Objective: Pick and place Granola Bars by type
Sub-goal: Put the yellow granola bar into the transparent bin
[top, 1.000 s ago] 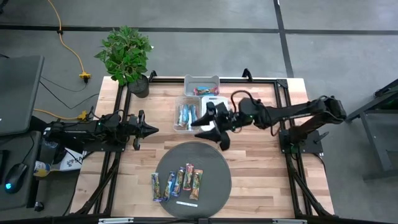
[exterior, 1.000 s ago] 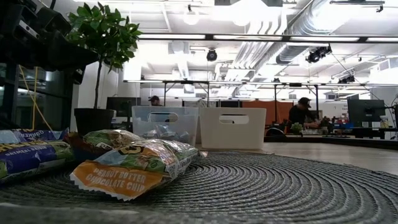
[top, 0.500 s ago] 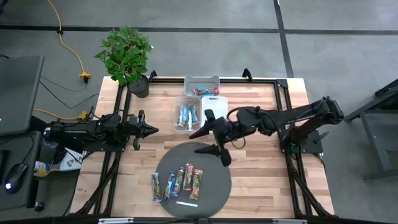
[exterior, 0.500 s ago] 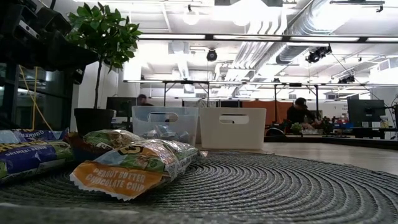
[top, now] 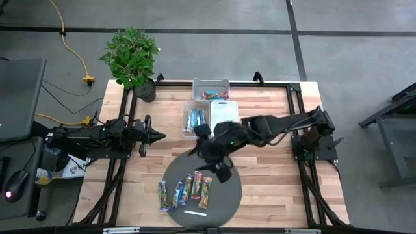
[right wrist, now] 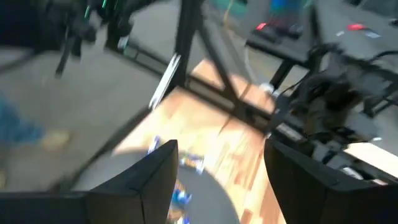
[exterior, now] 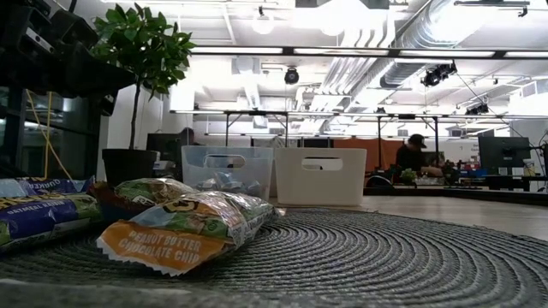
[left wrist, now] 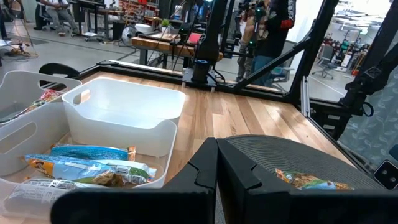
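Several Granola Bars (top: 185, 190) lie flat in a row on the near part of a round grey mat (top: 229, 188); blue, green and orange-brown wrappers show. In the low view they fill the left foreground, an orange-and-green one (exterior: 188, 227) nearest. More blue bars (top: 196, 119) lie in a clear bin, red ones (top: 211, 95) in the far bin. My right gripper (top: 209, 162) hangs open above the mat's far part, just short of the row, touching nothing; its wrist view (right wrist: 221, 149) is blurred. My left gripper (top: 159, 136) waits shut at the table's left.
Three bins stand at the table's far middle: a clear one (left wrist: 37, 134), a white empty one (left wrist: 124, 112) and a far one (top: 211, 84). A thin white label strip (top: 195, 212) lies on the mat's near edge. A potted plant (top: 132, 58) stands at the far-left corner.
My right gripper has swung from beside the bins toward the table's near edge and leftward, out over the mat and closer to the row of bars, staying open. The bars and the left arm have kept still.
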Motion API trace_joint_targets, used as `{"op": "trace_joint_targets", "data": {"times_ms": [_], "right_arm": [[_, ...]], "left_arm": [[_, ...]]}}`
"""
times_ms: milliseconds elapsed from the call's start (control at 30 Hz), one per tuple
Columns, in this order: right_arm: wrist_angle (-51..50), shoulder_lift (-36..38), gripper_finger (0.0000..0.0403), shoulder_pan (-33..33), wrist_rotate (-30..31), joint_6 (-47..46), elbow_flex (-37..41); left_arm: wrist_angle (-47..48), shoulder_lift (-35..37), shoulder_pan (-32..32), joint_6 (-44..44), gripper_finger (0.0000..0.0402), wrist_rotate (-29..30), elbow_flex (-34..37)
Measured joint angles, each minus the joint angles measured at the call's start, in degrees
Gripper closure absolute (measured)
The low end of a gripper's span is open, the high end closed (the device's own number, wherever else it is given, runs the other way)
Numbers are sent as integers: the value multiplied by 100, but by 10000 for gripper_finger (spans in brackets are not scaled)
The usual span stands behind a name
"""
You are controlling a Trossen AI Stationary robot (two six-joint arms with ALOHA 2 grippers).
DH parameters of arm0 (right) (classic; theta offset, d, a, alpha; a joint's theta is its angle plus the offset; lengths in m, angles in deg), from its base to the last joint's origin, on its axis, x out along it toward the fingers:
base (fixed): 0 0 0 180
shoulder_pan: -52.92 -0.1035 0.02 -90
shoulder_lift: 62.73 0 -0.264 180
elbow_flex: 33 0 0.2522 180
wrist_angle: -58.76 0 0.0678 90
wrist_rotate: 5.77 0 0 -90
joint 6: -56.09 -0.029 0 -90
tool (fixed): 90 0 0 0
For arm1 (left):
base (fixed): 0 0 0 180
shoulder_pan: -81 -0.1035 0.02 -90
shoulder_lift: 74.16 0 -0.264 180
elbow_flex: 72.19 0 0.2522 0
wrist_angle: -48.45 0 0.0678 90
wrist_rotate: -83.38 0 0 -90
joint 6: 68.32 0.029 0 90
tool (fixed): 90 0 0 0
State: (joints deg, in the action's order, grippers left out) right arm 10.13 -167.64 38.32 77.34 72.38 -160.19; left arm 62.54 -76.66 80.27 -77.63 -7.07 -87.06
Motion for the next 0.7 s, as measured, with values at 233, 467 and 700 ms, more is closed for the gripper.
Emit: {"op": "trace_joint_targets", "data": {"times_ms": [233, 467, 700], "right_arm": [[-1143, -434, 180, -286, 157, 1084, 0], [-1511, -1014, 180, -698, 544, 2453, 0], [-1508, -1655, 180, -1073, 805, 3725, 0]], "left_arm": [[-4, 0, 2, 1, 401, 0, 2], [-6, 0, 2, 0, 401, 0, 2], [-8, 0, 1, 1, 401, 0, 2]]}}
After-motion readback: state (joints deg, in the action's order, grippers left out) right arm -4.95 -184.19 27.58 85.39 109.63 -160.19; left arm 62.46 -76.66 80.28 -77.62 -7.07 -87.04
